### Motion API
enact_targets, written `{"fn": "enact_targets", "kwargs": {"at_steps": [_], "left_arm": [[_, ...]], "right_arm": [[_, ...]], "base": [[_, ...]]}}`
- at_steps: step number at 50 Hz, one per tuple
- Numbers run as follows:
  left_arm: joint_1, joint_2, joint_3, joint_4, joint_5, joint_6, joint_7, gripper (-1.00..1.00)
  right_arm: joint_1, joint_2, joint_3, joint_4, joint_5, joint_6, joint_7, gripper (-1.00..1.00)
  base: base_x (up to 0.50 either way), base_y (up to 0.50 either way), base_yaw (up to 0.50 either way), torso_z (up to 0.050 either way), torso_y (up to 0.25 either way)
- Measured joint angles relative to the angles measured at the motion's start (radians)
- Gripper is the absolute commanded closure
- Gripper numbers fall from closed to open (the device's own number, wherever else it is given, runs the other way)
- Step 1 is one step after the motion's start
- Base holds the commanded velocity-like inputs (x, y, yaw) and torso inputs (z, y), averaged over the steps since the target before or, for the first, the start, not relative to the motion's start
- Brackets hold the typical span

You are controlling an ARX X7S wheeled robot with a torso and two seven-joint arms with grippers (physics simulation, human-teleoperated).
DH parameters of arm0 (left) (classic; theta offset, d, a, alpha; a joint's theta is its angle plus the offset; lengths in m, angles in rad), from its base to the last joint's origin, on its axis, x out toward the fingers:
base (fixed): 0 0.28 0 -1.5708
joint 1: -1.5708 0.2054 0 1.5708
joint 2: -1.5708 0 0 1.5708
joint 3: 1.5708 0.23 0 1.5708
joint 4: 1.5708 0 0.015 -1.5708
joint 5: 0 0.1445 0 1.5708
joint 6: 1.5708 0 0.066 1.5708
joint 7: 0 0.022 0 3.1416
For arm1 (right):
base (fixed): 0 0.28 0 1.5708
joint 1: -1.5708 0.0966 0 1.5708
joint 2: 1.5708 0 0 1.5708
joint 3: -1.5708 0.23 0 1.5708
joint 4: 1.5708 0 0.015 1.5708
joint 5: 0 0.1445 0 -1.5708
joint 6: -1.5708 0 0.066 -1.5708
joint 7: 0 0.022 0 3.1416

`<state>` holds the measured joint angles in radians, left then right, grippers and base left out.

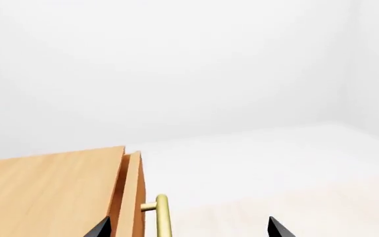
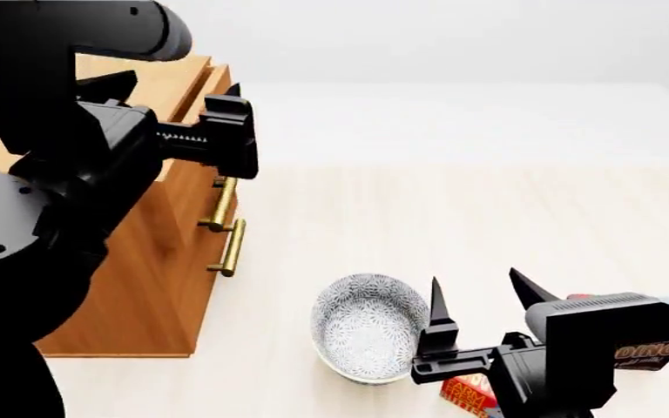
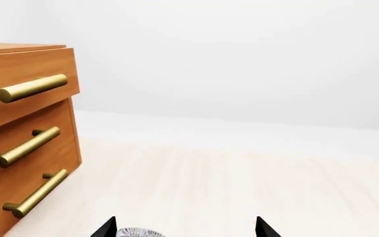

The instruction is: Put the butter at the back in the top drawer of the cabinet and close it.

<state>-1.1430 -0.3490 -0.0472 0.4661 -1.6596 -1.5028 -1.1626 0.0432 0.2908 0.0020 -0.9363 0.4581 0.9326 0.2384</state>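
The butter [image 2: 466, 397] is a small red box on the floor at the front right, mostly hidden under my right arm. My right gripper [image 2: 476, 289] hovers open above it, next to the bowl, holding nothing; its fingers [image 3: 107, 228] frame the bowl's rim. The wooden cabinet [image 2: 137, 261] stands at the left, its top drawer [image 2: 216, 94] pulled out a little. In the right wrist view the top drawer [image 3: 28, 84] juts past the two lower ones. My left gripper [image 2: 241, 131] is open at the drawer front, and the brass handle [image 1: 162, 217] stands between its fingertips [image 1: 278, 229].
A patterned bowl [image 2: 368, 326] sits on the floor left of my right gripper. A dark chocolate pudding box [image 2: 660, 348] lies at the far right behind the right arm. The two lower drawer handles [image 2: 227, 228] stick out from the cabinet front.
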Motion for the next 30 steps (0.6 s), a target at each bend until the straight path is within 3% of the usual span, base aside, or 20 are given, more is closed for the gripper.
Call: {"fn": "enact_targets", "kwargs": {"at_steps": [15,30], "left_arm": [[-0.251,-0.045,0.192,-0.33,-0.2,0.019,-0.131,-1.0],[-0.483,-0.04,0.381,-0.713,-0.172,-0.016,-0.056,-1.0]], "right_arm": [[-0.001,0.009,0.0,0.007,0.017,-0.003,0.0,-1.0],[-0.001,0.018,0.0,0.01,0.035,-0.003,0.003,-1.0]], "base": [[0.0,0.0,0.0,0.0,0.0],[0.0,0.0,0.0,0.0,0.0]]}}
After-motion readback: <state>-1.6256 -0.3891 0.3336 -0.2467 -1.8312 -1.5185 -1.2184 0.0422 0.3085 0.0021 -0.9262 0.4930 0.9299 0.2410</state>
